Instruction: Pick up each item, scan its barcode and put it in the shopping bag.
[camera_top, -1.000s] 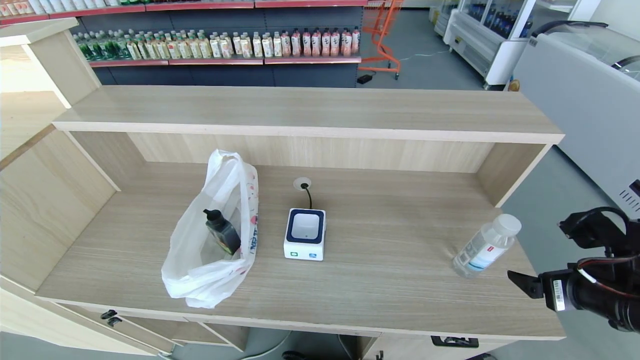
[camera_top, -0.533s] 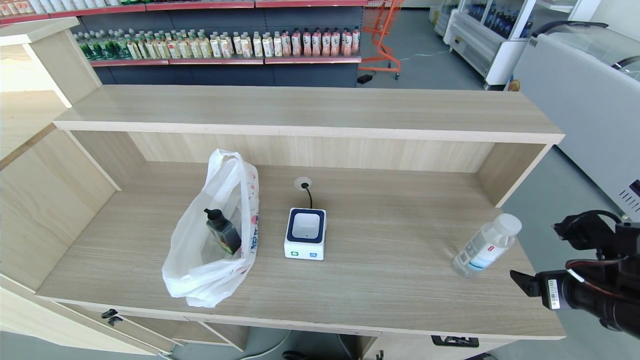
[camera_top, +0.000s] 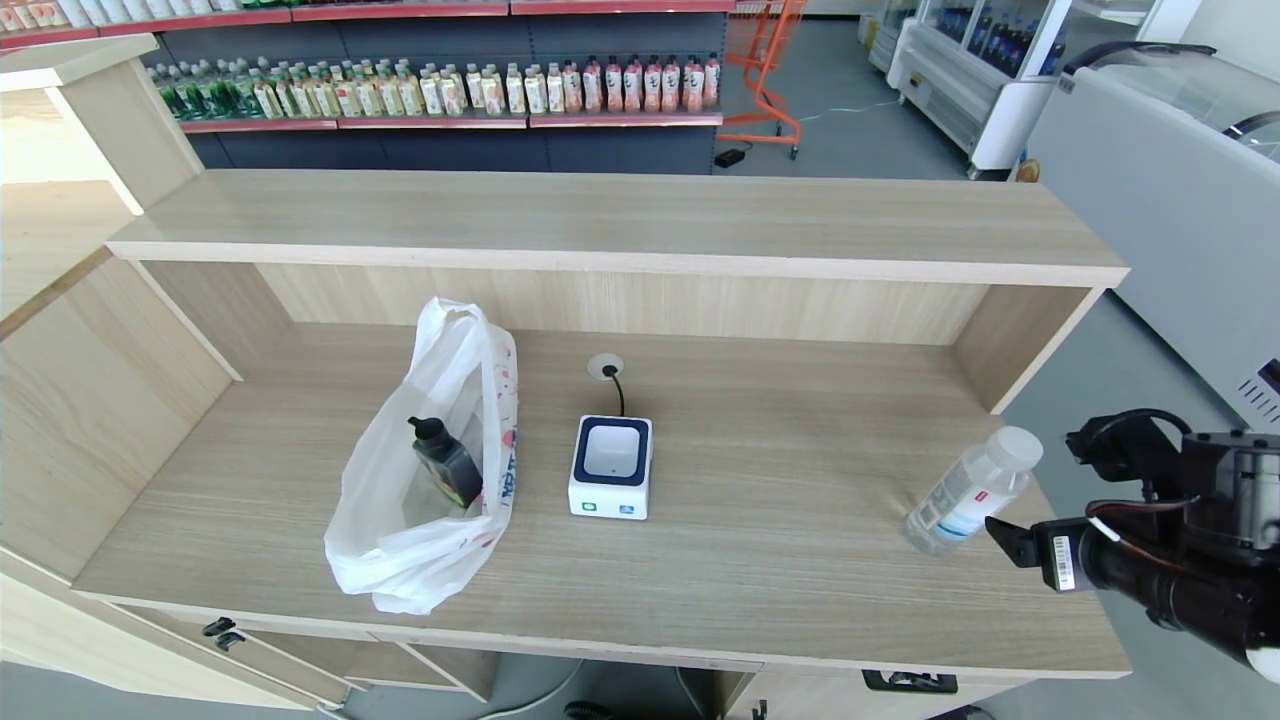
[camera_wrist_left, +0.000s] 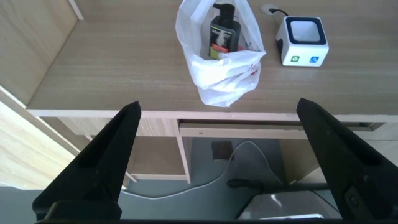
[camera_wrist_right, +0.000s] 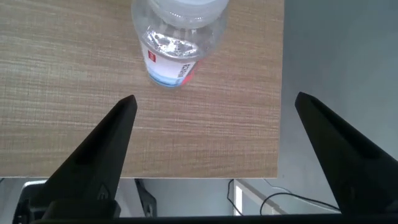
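- Shop shelves (camera_top: 450, 122) stand beyond my bench (camera_top: 780, 560). On it, the shopping bag (camera_top: 400, 560) at left holds a dark bottle (camera_top: 445, 465), the scanner (camera_top: 611, 467) sits mid-bench, and the water bottle (camera_top: 968, 490) is near the right edge.
- My left pincer (camera_wrist_left: 217, 107) is spread wide, off the bench's near edge.
- My right pincer (camera_wrist_right: 214, 106) is spread wide, with the water bottle just beyond its tips, untouched.

water bottle (camera_top: 968, 492): 1 | dark bottle (camera_top: 447, 465): 1 | shopping bag (camera_top: 380, 560): 1 | scanner (camera_top: 611, 467): 1
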